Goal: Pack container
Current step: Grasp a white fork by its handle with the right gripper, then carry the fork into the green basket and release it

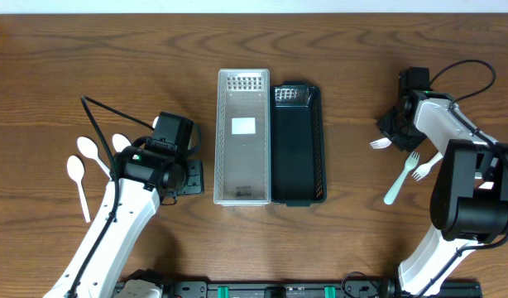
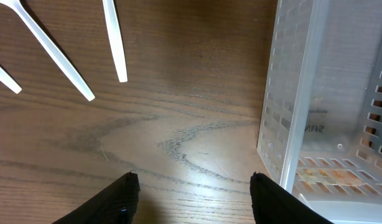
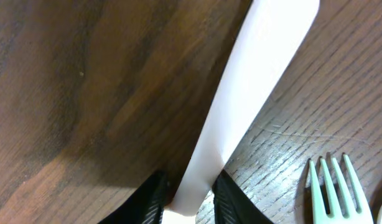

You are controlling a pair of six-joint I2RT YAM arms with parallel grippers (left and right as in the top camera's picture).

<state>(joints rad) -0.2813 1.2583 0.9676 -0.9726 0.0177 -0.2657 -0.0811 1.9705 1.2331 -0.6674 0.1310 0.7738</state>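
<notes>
A clear plastic container (image 1: 242, 136) and a black container (image 1: 299, 142) stand side by side at the table's middle. Both look empty apart from a white label in the clear one. My left gripper (image 1: 190, 176) is open and empty, over the wood beside the clear container's near left corner (image 2: 290, 124); its jaws (image 2: 194, 186) frame bare table. My right gripper (image 1: 395, 126) is closing on the handle of a white fork (image 3: 253, 93), whose head sticks out to the left (image 1: 380, 143).
Three white spoons (image 1: 80, 174) lie at the far left, and their handles (image 2: 54, 50) show in the left wrist view. A mint fork (image 1: 400, 178) and another white fork (image 1: 424, 168) lie beside the right arm. The mint fork's tines (image 3: 331, 186) show in the right wrist view.
</notes>
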